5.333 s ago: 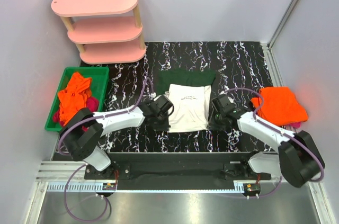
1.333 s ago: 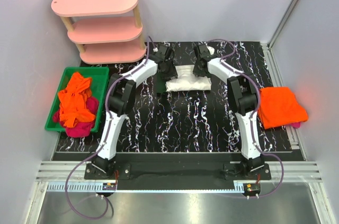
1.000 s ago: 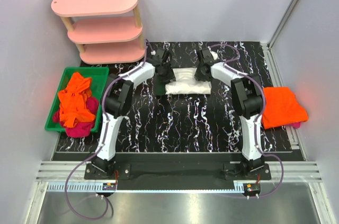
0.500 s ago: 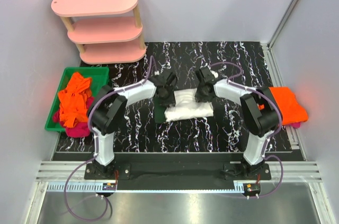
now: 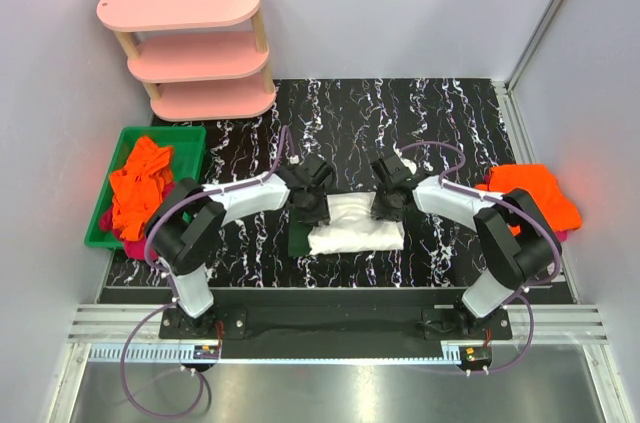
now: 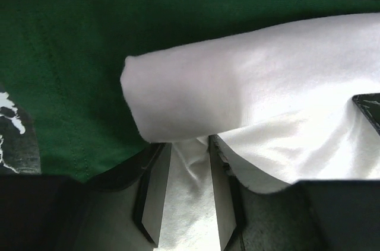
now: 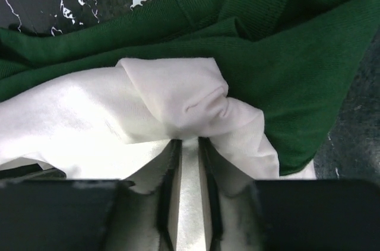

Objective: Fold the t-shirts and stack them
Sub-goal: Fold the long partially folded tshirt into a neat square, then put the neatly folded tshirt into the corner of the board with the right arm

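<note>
Letting go of white cloth at both ends rn: left gripper [image 6: 184,165] & right gripper [image 7: 189,159] each release 1 fold of the white/green t-shirt [image 5: 355,236] on the table [image 5: 450,113].

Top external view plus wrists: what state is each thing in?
white t-shirt: folded, being released at both ends
left gripper: jaws opening, releasing white t-shirt
right gripper: jaws opening, releasing white t-shirt
orange t-shirt: folded, lying far right
binned shirts: crumpled in green bin
</note>
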Available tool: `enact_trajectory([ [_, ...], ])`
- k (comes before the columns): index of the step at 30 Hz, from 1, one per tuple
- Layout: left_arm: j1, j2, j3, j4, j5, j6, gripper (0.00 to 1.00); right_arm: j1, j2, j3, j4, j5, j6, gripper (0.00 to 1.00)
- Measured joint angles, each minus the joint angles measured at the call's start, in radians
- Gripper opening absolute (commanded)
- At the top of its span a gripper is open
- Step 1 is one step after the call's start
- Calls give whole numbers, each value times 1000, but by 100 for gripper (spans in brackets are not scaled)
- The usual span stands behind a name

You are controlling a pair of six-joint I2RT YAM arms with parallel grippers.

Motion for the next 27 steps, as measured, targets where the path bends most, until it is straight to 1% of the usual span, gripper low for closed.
enact_trajectory([
  [1, -2, -4, -1, -3, -8, -2, 42, 1, -3, 1, -3, 4, -2, 36],
  [3, -5, -17, -2, -14, -32, -1, 43, 3, -16, 9, -26, 21, -16, 39],
  [5, -8, -40, 3, -36, -57, 5, 43, 4, -34, 35, -63, 41, -35, 41],
  [6, -9, -49, 12, -49, -68, 10, 43, 4, -45, 54, -80, 51, -44, 41],
  [9, -9, -72, 67, -73, -89, 28, 43, 4, -82, 129, -108, 65, -72, 34],
  [11, -9, -81, 106, -71, -94, 39, 39, 4, -98, 173, -108, 67, -90, 22],
  [13, -10, -77, 145, -52, -93, 57, 37, 4, -98, 203, -98, 67, -118, 19],
  [15, -10, -53, 158, -39, -90, 68, 36, 4, -80, 203, -101, 68, -134, 18],
  [21, -10, 106, 183, -2, -74, 93, 37, 4, 28, 203, -103, 75, -150, 18],
  [23, -9, 145, 187, 2, -63, 95, 38, 4, 53, 201, -104, 82, -150, 20],
  [25, -5, 147, 203, 2, -60, 100, 38, 4, 66, 200, -104, 94, -150, 23],
  [27, 1, 159, 207, 5, -53, 100, 39, 0, 76, 199, -103, 106, -147, 25],
])
